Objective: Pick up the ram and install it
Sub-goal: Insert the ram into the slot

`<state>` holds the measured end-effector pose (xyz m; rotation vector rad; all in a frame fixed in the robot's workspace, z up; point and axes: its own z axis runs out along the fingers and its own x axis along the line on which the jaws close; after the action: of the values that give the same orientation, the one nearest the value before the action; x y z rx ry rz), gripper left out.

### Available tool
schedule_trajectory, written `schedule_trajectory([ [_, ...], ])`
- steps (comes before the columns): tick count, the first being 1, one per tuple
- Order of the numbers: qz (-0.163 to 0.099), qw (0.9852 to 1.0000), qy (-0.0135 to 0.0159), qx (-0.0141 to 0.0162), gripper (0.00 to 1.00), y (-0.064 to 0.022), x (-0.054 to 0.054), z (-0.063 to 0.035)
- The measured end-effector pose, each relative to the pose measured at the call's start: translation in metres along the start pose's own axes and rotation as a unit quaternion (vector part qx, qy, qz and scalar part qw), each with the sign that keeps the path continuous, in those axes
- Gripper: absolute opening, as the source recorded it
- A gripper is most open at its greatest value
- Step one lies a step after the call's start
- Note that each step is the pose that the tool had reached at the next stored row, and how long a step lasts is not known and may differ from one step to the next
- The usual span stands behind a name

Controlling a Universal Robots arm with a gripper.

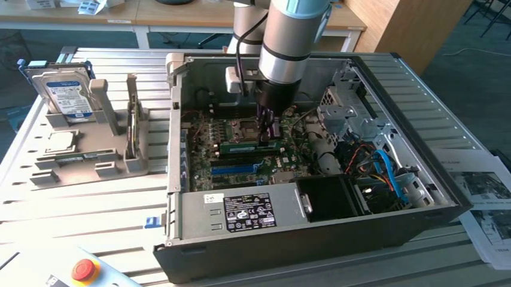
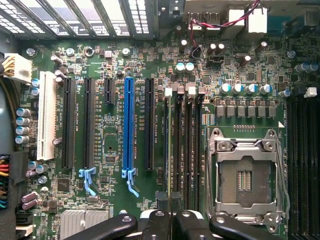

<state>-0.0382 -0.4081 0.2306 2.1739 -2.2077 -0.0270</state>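
**Ram in the gripper, down at the memory slots**

The long, thin green circuit-board ram (image 1: 249, 145) stands on edge, low over the green motherboard (image 1: 209, 156) inside the open black computer case (image 1: 319, 239). The gripper (image 1: 268, 136) (image 2: 170, 201) has its black fingers drawn in narrow, pinching the ram's top edge. The stick is at the black memory slots (image 2: 186, 150), just on the near side of the square silver processor socket (image 1: 244, 127). Whether it is pressed fully home I cannot tell. A blue expansion slot (image 1: 236, 169) lies nearer still. Well apart, at the exterior view's left, a grey plastic holder (image 1: 48, 177) carries an upright blue-labelled silver hard drive (image 1: 68, 95), with a small square silver processor chip (image 1: 60, 142) just in front of it.
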Motion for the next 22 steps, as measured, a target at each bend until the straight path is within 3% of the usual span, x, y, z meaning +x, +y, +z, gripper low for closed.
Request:
schedule_trajectory([
  [22,0.0,1.0,0.0,0.0012,0.12,0.0012,-0.0001,0.0009],
])
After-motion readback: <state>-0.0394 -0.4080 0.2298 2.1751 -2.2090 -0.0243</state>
